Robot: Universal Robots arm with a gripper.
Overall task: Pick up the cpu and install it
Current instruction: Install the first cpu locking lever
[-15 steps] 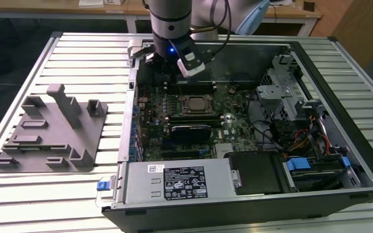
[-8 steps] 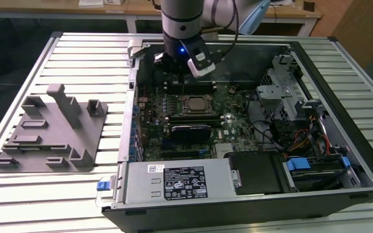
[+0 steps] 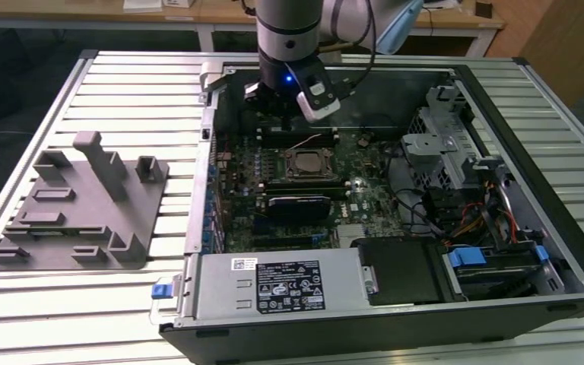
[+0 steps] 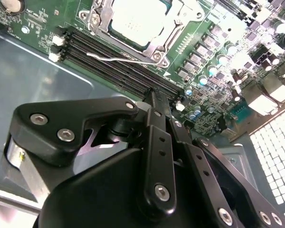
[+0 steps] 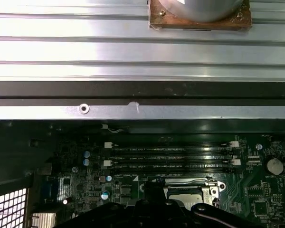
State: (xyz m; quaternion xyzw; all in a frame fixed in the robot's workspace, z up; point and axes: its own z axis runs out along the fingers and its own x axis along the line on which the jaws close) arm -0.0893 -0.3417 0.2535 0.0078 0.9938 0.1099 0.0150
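The cpu is a silvery-white square lying flat in the motherboard's socket, with the metal socket frame around it and a thin wire lever along one side. In the exterior view the cpu sits mid-board inside the open computer case. My gripper hangs above the black memory slots beside the socket, apart from the cpu. Its fingers are shut together with nothing between them. In the exterior view the gripper is at the far end of the case.
A grey plastic fixture block stands on the slatted table at the exterior view's left. Inside the case are a power supply, a drive cage and loose cables. The case wall runs close behind the gripper.
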